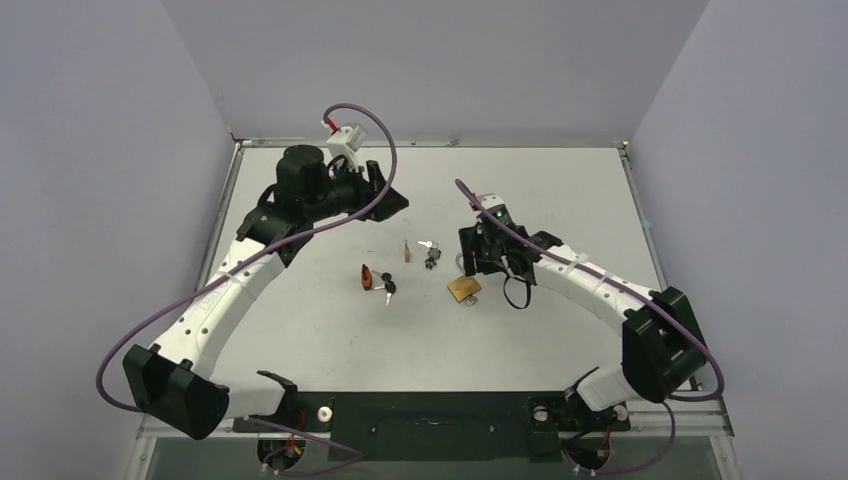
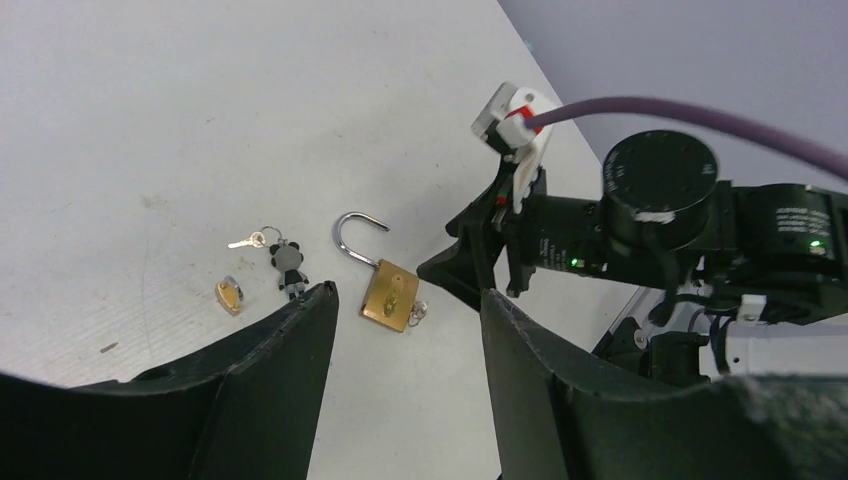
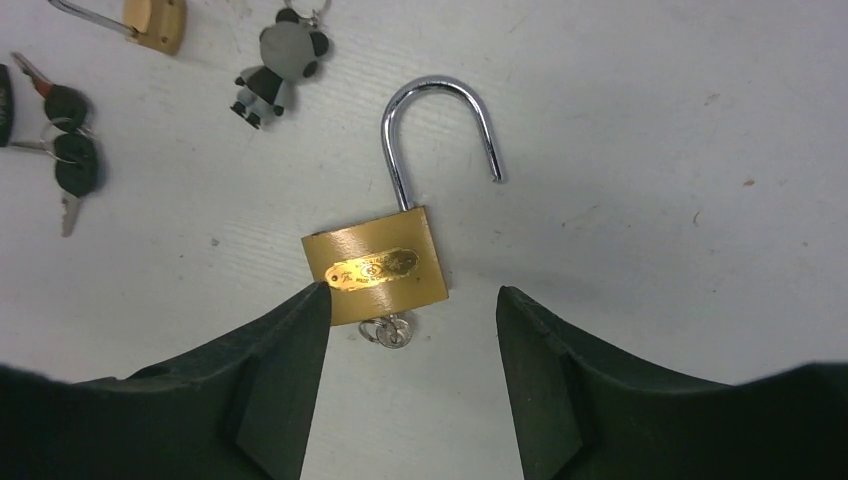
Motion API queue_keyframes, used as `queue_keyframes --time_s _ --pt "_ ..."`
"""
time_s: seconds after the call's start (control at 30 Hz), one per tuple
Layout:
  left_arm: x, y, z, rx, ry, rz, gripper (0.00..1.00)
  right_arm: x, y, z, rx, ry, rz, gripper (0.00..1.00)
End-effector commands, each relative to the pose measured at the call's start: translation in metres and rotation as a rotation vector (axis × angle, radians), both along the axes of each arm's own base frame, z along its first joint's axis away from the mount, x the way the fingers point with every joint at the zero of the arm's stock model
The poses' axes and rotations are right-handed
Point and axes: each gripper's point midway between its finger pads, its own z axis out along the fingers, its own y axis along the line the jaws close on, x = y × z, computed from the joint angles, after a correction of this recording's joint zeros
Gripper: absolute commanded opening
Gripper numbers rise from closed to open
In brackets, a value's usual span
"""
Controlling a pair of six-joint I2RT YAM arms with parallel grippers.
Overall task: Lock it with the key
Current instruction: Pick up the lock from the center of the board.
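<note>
The brass lock [image 1: 462, 289] lies flat on the table right of centre, with its silver shackle [image 3: 440, 130] swung open. A small silver key [image 3: 391, 331] with a ring sits in the keyhole at the bottom of the lock body [image 3: 376, 270]. My right gripper [image 1: 472, 268] is open and empty; in its wrist view the gripper [image 3: 410, 297] hangs just above the lock's key end. My left gripper [image 1: 386, 196] is open and empty, raised at the back left, well away from the lock [image 2: 390, 293].
A panda keychain [image 3: 281, 58] with a key, a tiny brass padlock [image 3: 155, 20] and black-headed keys [image 3: 66, 160] lie left of the lock. An orange-red object [image 1: 367, 277] lies further left. Grey walls enclose the table.
</note>
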Motion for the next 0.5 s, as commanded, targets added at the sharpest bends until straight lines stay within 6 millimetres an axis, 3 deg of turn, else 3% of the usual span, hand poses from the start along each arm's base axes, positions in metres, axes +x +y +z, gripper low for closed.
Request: queue_keyframes --time_s 0.0,0.17,0.47 --pt "-0.006 0.015 0.011 -0.008 -0.009 0.093 0.52 0.007 0.005 -0.025 -0.071 -0.016 0.024 0.6" --pt "-0.016 0.017 0.0 -0.024 0.033 0.12 0.52 -0.006 0.033 -0.054 -0.12 0.038 0.137 0.67" --pt "-0.034 0.015 -0.018 -0.007 0.063 0.099 0.53 -0.007 0.035 -0.079 -0.201 0.061 0.182 0.72"
